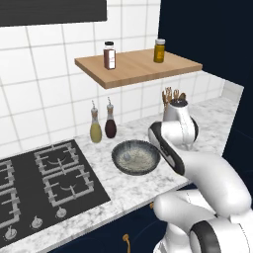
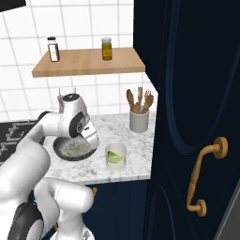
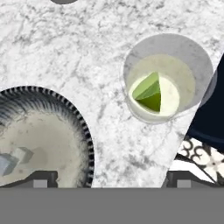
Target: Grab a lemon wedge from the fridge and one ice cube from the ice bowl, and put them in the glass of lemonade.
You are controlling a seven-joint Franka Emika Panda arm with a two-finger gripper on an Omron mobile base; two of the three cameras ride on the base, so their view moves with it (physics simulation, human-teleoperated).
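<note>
Wedge (image 3: 150, 92) sits in the glass (image 3: 164, 78) near the counter's front edge, so I judge the ice step is in hand; my gripper (image 3: 109, 181) hangs open over the counter (image 3: 70, 48); next I must reach the cube (image 3: 15, 157) in the bowl (image 3: 85, 144) beside it.

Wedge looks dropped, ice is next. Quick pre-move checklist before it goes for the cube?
1. Lemon wedge in the glass of lemonade: ok.
2. Fingers open and holding nothing: ok.
3. Ice cube present in the ice bowl: ok, at least one shows.
4. Gripper centred over the cube: not ok, it sits between bowl and glass.
5. Glass upright, apart from the bowl: ok.
6. Utensil cup clear of the arm's path: ok.
</note>
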